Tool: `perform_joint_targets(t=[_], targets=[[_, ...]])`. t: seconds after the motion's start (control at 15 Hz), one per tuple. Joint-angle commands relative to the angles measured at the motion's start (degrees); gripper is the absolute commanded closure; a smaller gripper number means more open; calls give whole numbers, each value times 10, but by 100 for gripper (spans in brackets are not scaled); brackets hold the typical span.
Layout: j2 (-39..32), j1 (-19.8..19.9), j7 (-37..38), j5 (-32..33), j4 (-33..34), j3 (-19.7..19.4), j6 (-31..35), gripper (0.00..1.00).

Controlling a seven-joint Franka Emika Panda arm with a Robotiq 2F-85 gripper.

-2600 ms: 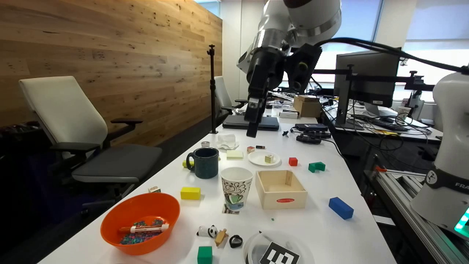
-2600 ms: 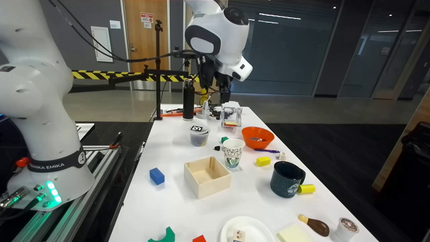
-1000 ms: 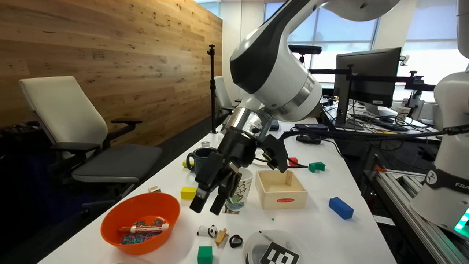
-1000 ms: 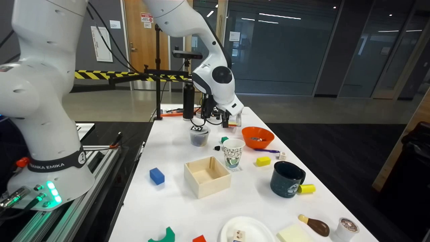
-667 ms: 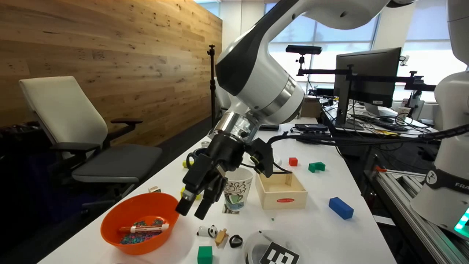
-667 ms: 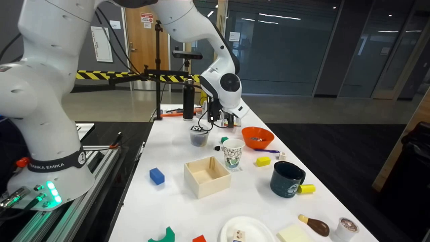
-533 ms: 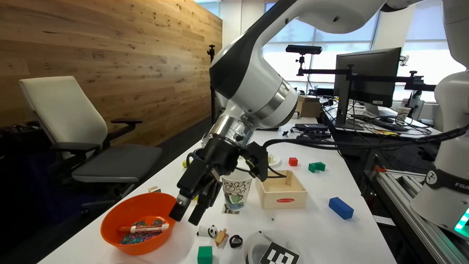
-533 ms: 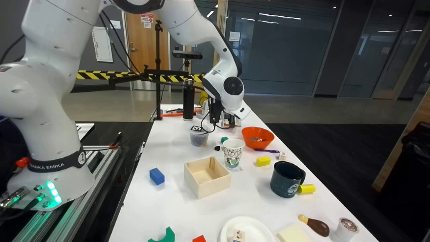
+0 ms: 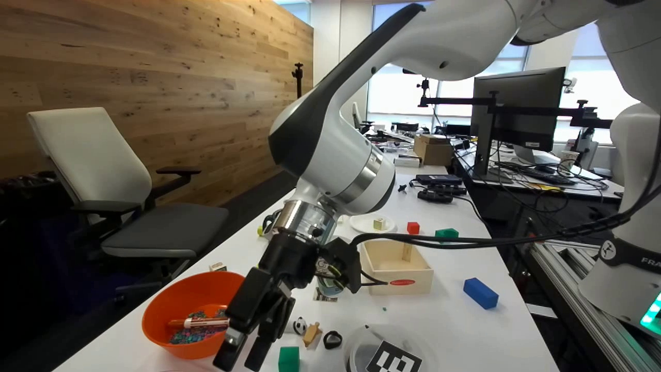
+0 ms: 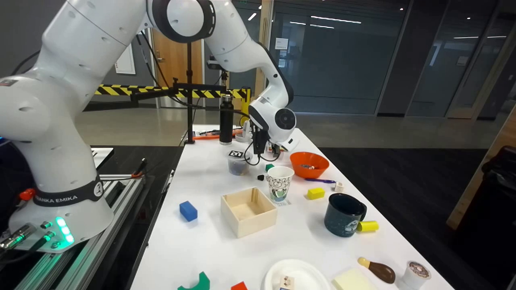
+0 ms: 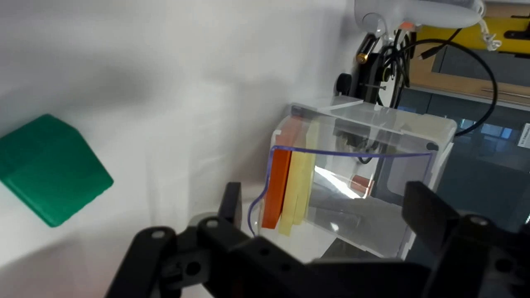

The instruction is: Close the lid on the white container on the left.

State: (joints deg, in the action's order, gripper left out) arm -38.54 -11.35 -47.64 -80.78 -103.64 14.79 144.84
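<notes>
Left to right in the wrist view, a green block [image 11: 54, 174] lies on the table [image 11: 174, 82], near the hand [image 11: 325, 202] but apart from it, and a low sideways sweep could knock it along. The hand's fingers stand apart with nothing gripped; the finger at right looks likeliest to catch the clear lid [image 11: 352, 154] of the white container [image 11: 414, 120], which stands right of the middle beyond the fingertips and, in an exterior view, at the far end, mostly hidden by the arm [image 10: 264, 72]. The lid seems to be swung open, though I cannot tell how it hinges. A push off its line would probably slide or tip the container rather than close it, perhaps spilling the orange slab [image 11: 278, 186] and yellow slabs [image 11: 297, 186] inside. Of the other containers, left to right in an exterior view, there is a lidded tub [image 10: 238, 167], its contents dim; an open-topped wooden box [image 10: 258, 223], its inner floor showing; a paper cup [image 10: 279, 186], inside hidden; an orange bowl [image 10: 309, 173] holding small coloured bits [image 9: 186, 337] and a marker [image 9: 204, 323]; and, nearer, a mug [image 10: 342, 219], too dark within to read.
</notes>
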Motion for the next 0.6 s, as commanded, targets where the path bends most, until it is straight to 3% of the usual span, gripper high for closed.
perform_joint_targets(t=[0.0, 0.53], targets=[[-40, -10, 1, 2, 47, -8, -24, 0], [-97, -11, 8, 7, 130, -23, -15, 0]])
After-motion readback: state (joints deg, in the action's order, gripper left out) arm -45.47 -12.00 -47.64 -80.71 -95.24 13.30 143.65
